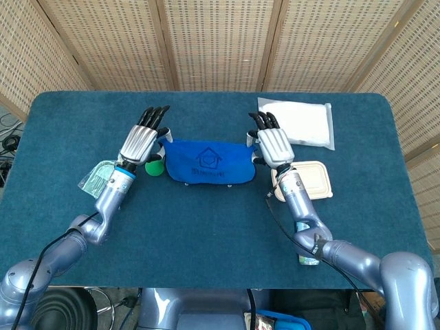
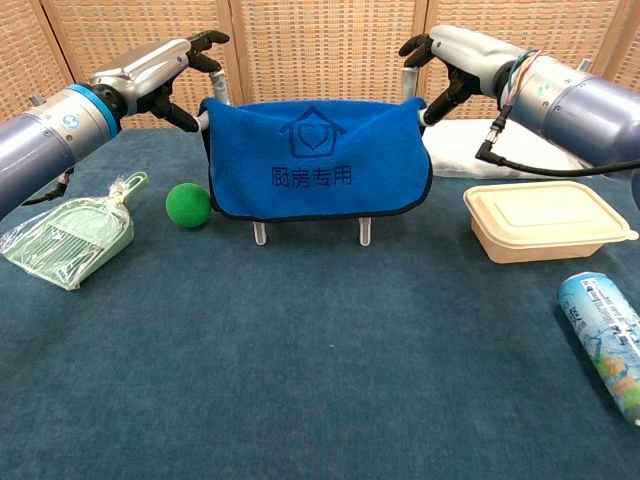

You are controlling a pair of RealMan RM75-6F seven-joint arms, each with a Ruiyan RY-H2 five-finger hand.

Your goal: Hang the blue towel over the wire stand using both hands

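Note:
The blue towel (image 2: 315,165) with a house logo is draped over the wire stand (image 2: 260,233), whose two feet show below its hem. From above, the towel (image 1: 210,161) lies mid-table between both hands. My left hand (image 2: 165,72) is at the towel's upper left corner, fingertips pinching the edge. My right hand (image 2: 450,60) pinches the upper right corner. In the head view the left hand (image 1: 141,137) and right hand (image 1: 273,143) flank the towel, with their other fingers extended.
A green ball (image 2: 188,205) sits left of the stand, and a bagged green dustpan (image 2: 70,240) lies further left. To the right are a beige lunch box (image 2: 545,220), a white packet (image 2: 500,145) behind it, and a can (image 2: 605,345) lying near the front.

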